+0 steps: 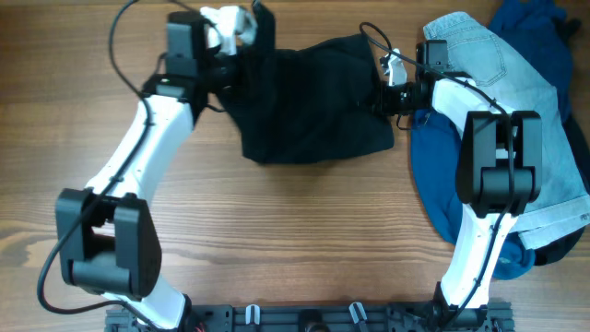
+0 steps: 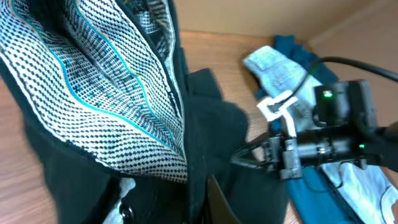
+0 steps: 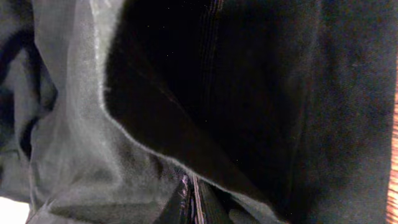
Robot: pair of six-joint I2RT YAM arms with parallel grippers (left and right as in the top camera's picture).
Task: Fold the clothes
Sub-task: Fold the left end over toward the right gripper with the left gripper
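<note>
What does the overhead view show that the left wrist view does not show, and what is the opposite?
Only the overhead view shows the white left arm and right arm from base to wrist, and the brown wooden table in front of them. Only the left wrist view shows the white dotted lining with a teal stripe. Both show the black fabric garment, the right gripper at its edge, the light blue denim jeans and the dark blue cloth.

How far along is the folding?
Done: the black garment looks folded in half lengthwise. In hand: left end effector and right end effector appear clamped on opposite edges of the black garment, which is mostly smooth. Left: jeans and blue clothes, heaped at right.
</note>
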